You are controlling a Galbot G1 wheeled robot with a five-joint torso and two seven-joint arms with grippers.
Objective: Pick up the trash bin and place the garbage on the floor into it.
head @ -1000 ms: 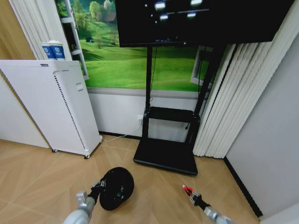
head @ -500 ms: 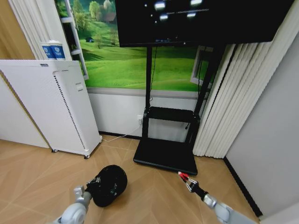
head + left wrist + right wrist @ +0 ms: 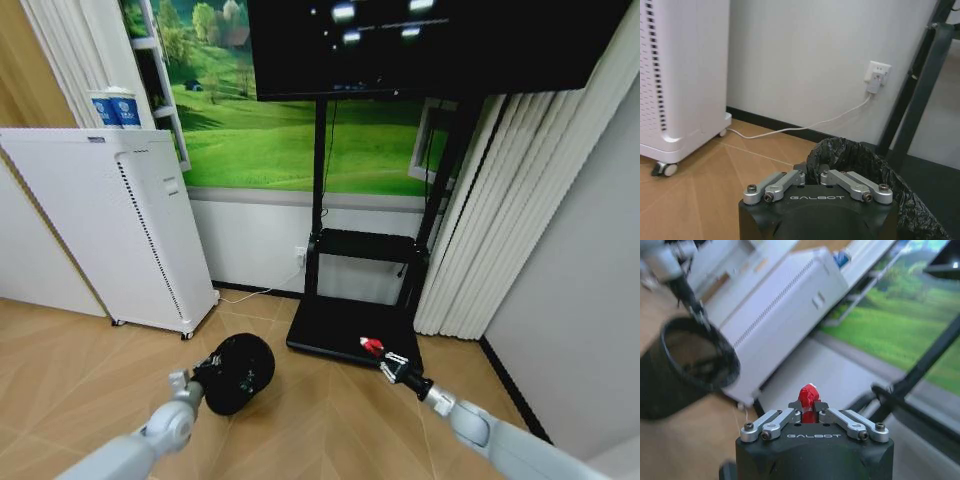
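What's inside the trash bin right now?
The trash bin, held by the left gripper, shows a black liner and dark interior in the right wrist view; no garbage visible, but the bottom is shadowed.

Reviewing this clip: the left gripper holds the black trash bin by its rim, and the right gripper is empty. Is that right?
Not quite. The left gripper does hold the black trash bin by its rim, but the right gripper is not empty: its fingers are shut on a small red item, as the right wrist view shows. The head view also shows that red piece at the gripper's tip.
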